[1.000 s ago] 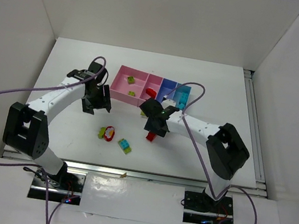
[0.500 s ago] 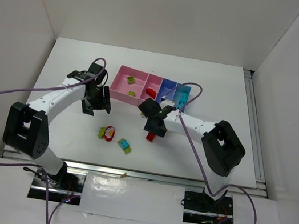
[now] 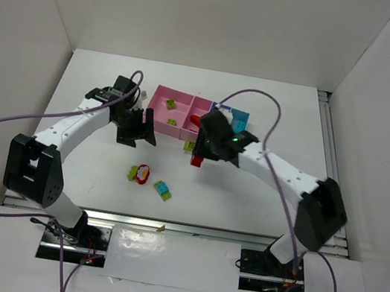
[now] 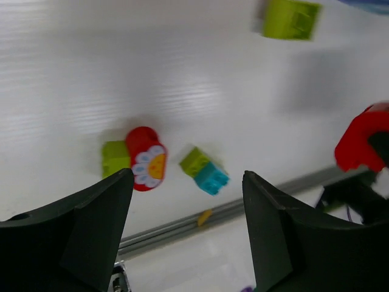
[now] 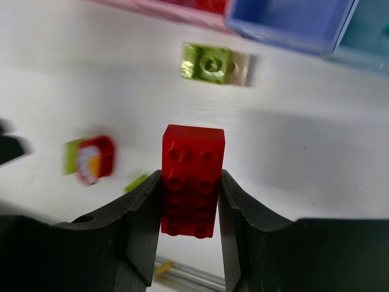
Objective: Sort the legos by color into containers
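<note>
My right pincer (image 5: pixel 191 201) is pinching a red lego brick (image 5: pixel 193 152) by its long sides. It hangs just in front of the row of four joined bins (image 3: pixel 157 111), about where pink meets blue. A lime brick (image 5: pixel 213 64) lies on the worktop (image 3: pixel 283 116) between the held brick and the bins' near wall, so that gap is tight.

My left pincer (image 4: pixel 186 182) is spread with nothing in it, hovering left of the bins. Toward the front rail (image 3: pixel 166 224) lie a red flower piece (image 4: pixel 146 159) touching a lime block (image 4: pixel 114 158), and beside them a lime-and-teal pair (image 4: pixel 205 170). Open worktop runs behind the bins and to either side, up to the enclosure walls (image 3: pixel 30 11).

Since a second ago the right wrist has swung back toward the bins with its elbow thrown out to the right. The red brick has left its spot nearer the front. The left pincer has edged right. The loose pieces have not moved.
</note>
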`<state>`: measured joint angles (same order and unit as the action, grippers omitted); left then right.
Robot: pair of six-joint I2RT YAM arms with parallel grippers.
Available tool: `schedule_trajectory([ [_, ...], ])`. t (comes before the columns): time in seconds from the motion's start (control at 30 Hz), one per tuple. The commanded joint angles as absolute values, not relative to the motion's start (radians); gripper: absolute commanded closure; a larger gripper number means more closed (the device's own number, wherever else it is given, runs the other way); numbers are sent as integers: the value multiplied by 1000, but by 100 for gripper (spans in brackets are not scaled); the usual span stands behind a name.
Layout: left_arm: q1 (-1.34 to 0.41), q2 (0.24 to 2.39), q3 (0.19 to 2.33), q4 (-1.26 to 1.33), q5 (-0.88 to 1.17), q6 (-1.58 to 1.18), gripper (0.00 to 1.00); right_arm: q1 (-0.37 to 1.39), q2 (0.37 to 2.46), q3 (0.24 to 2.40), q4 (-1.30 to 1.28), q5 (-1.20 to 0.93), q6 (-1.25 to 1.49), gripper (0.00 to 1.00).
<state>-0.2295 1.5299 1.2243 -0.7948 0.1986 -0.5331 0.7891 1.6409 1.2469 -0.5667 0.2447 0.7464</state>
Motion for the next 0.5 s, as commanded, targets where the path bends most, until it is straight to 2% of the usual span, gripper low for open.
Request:
schedule_trajectory([
  [0.0, -212, 1482, 1270, -720, 588, -379, 17, 663, 1404, 1203, -370, -78, 514, 72],
  [0.03, -212, 1470, 1270, -706, 648, -368, 9, 634, 1357, 1190, -351, -156, 488, 72],
  [0.17, -212, 1445, 1270, -617, 914, -337, 3, 465, 1345, 1236, -371, -501, 405, 72],
  [0.23, -212, 1436, 1261, -563, 1051, -347, 3, 453, 1345, 1247, -371, -654, 385, 72],
  [0.33, -250, 1436, 1261, -428, 1173, -409, 5, 430, 1345, 1232, -281, -771, 412, 72],
  [0.47, -299, 1436, 1235, -215, 1239, -524, 6, 430, 1365, 1223, -207, -911, 442, 72],
])
